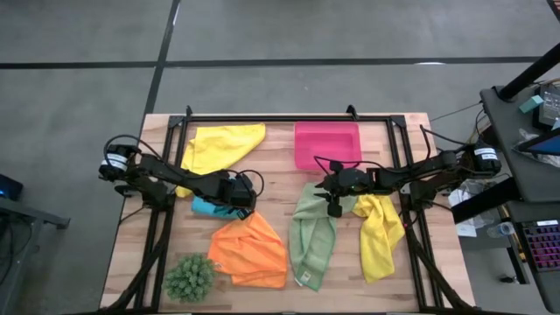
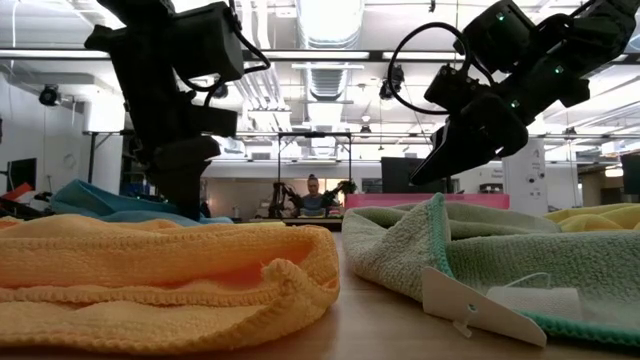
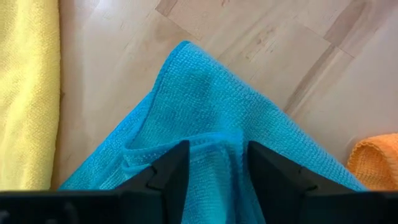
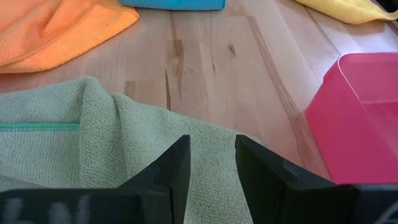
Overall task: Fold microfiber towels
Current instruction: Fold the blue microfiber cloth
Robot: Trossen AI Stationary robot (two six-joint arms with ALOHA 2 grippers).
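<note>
Left claw, parted, straddles a ridge of the turquoise microfiber towel; closing may bunch extra layers. Right claw, parted, empty above the sage-green microfiber towel.

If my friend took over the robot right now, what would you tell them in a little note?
Left gripper: down over the blue towel, fingers apart with cloth between them, not pinched.
Right gripper: open, hovering over the top of the green towel, holding nothing.
Towels: one yellow towel at the back left, the other yellow towel at the right, the orange towel front middle beside the plant ball. The pink tray at the back holds no towel.
Done: the blue one looks folded small.
Left: the other four lie rumpled and need folding.
</note>
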